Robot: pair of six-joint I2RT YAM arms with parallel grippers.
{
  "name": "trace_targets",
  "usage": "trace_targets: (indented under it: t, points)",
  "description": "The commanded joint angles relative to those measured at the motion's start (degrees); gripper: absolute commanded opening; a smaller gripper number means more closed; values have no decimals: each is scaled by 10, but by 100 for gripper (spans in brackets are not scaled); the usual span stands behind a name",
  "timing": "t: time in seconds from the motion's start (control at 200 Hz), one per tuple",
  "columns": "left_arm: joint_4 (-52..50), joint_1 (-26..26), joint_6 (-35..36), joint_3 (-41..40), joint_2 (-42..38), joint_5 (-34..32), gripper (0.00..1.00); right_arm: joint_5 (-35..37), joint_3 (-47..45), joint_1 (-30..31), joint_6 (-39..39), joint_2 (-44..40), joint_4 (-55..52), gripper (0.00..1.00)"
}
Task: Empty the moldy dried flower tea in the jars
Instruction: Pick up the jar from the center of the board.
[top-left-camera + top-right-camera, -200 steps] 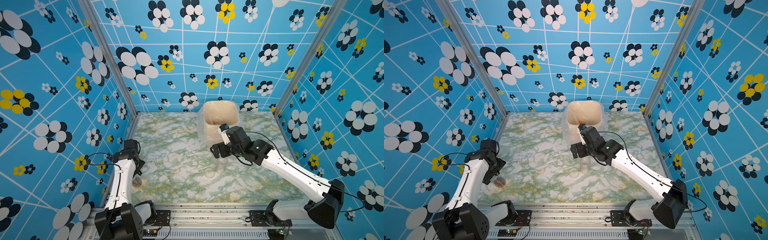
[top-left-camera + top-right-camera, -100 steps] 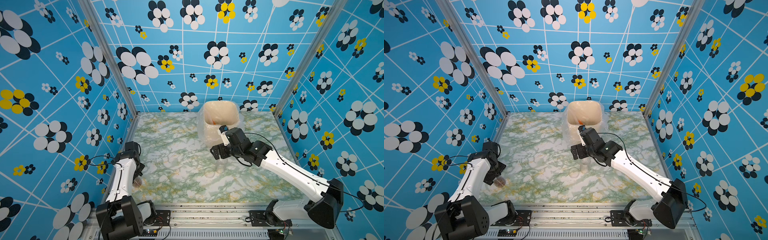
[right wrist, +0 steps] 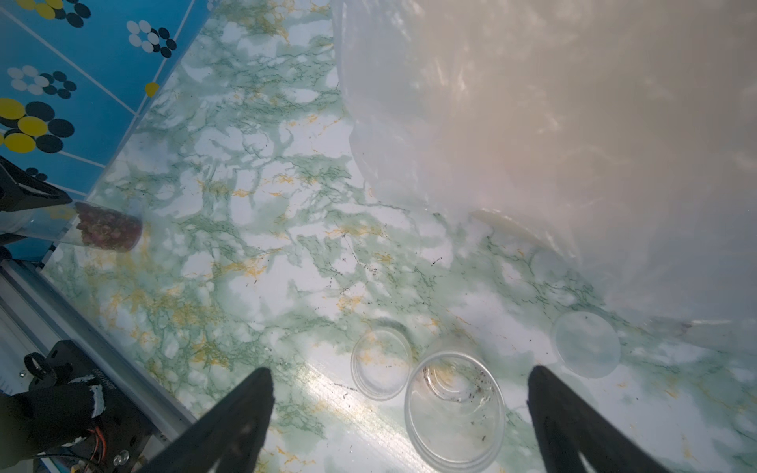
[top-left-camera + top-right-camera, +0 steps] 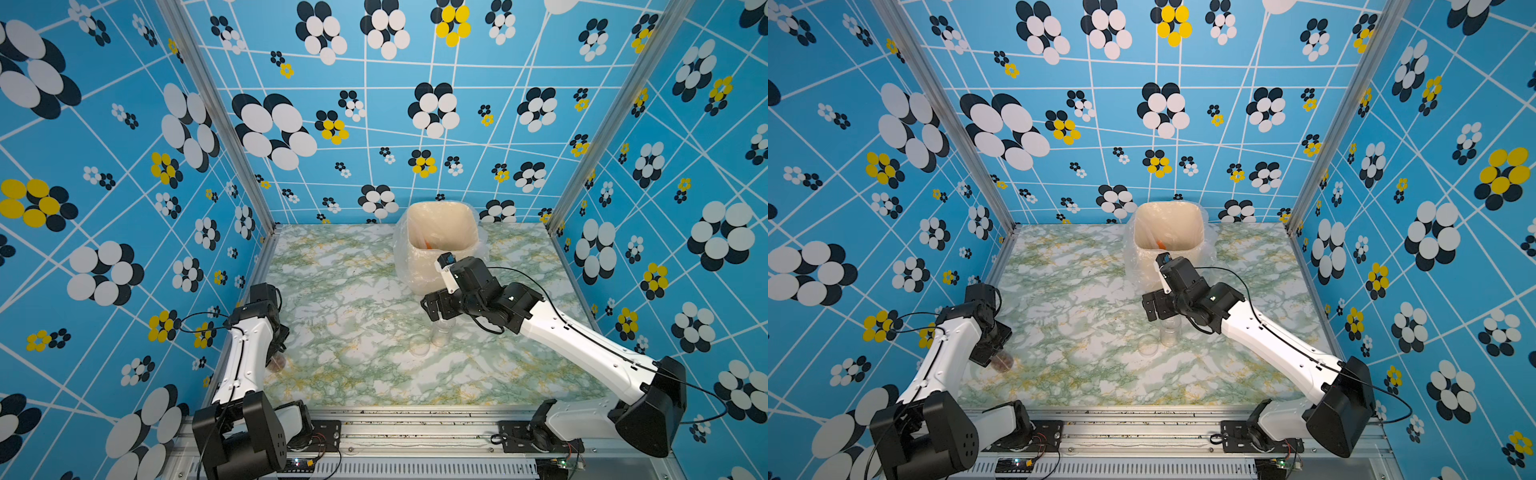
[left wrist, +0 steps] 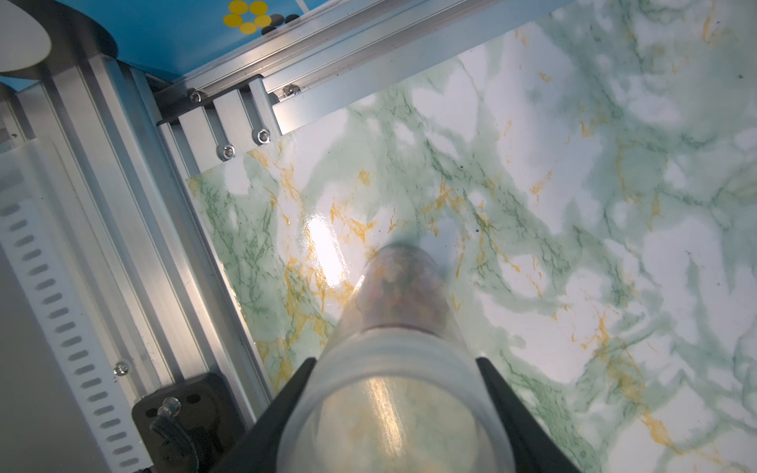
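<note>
A clear jar with reddish-brown dried flower tea in its bottom stands at the table's left front, seen in both top views. My left gripper reaches down over it, and both black fingers press on the jar's open top. An empty, open jar stands mid-table with only dark crumbs inside. My right gripper hovers over it, open wide, touching nothing.
A clear round lid lies beside the empty jar and another lid lies nearer the bin. The beige plastic-lined bin stands at the back, just behind my right wrist. An aluminium frame rail runs close to the left jar.
My left gripper has come down over the tea jar and its jaws have narrowed onto the jar's top. The right arm has hardly moved.
</note>
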Motion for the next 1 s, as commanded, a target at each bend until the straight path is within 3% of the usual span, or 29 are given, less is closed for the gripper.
trace_targets:
  t: [0.0,0.145,0.265,0.53,0.835,0.994]
  points:
    - [18,5,21,-10,-20,29,30,6,-11,2,-6,-10,14,99]
    - [68,-3,71,-10,-50,89,17,7,-18,2,-8,-22,27,99]
    - [104,-39,129,4,-76,114,10,0,-28,2,-11,-39,44,99]
    - [136,-155,284,99,-82,204,3,-28,-62,3,-21,-74,85,99]
    - [136,-204,384,196,-42,417,0,-66,-105,2,-36,-104,142,98]
    - [69,-237,462,277,-8,501,0,-92,-121,2,-60,-111,175,98]
